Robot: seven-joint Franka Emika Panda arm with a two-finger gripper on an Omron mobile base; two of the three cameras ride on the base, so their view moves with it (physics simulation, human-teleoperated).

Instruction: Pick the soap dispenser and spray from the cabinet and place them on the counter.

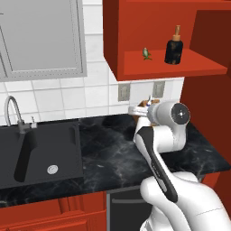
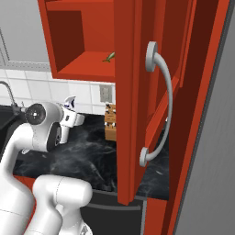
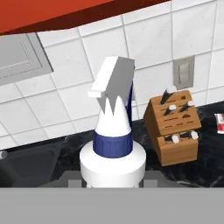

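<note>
The spray (image 3: 113, 131), a white bottle with a blue collar and a pointed white nozzle head, stands upright close in front of the hand camera. My gripper (image 2: 72, 114) is shut on it and holds it above the black marble counter (image 1: 113, 149), below the open red cabinet (image 1: 135, 27). From the left base the spray's head (image 1: 146, 104) peeks out behind the wrist. The soap dispenser (image 1: 173, 47), dark with a tan pump, stands on the cabinet shelf up and to the right of my hand.
A wooden knife block (image 3: 173, 129) sits on the counter by the tiled wall, right of the spray. A small green object (image 1: 146, 53) lies on the shelf. The black sink (image 1: 40, 153) with its faucet (image 1: 13, 113) is at left. The open cabinet door (image 2: 133, 92) hangs close at right.
</note>
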